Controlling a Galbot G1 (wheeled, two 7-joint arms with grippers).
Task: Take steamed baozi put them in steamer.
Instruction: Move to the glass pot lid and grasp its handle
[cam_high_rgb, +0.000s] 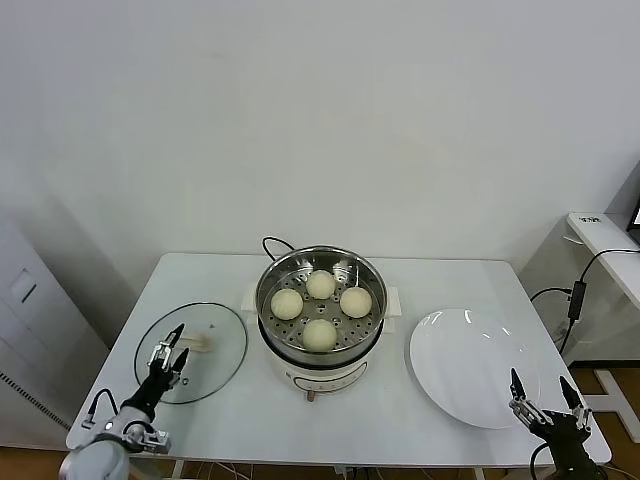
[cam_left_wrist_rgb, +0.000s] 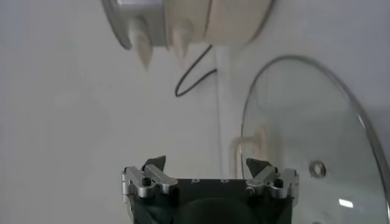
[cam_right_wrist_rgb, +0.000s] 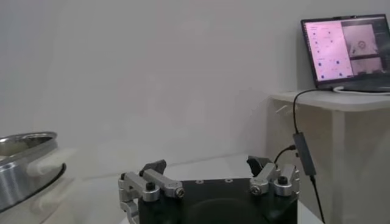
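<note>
Several cream-white baozi (cam_high_rgb: 320, 285) lie inside the steel steamer (cam_high_rgb: 272, 281), which sits on its white pot base at the table's middle. My left gripper (cam_high_rgb: 172, 343) is open and empty, low at the front left over the glass lid (cam_high_rgb: 215, 370). My right gripper (cam_high_rgb: 541, 388) is open and empty at the front right corner, beside the plate. In the left wrist view the open gripper (cam_left_wrist_rgb: 208, 164) faces the lid (cam_left_wrist_rgb: 317, 134) and the pot base (cam_left_wrist_rgb: 189, 21). In the right wrist view the open gripper (cam_right_wrist_rgb: 210, 165) shows the steamer rim (cam_right_wrist_rgb: 24, 161) off to one side.
A flat white plate (cam_high_rgb: 462, 365) lies right of the steamer with nothing on it. A black cord (cam_high_rgb: 272, 243) runs behind the pot. A side table with a laptop (cam_right_wrist_rgb: 344, 49) stands beyond the table's right edge.
</note>
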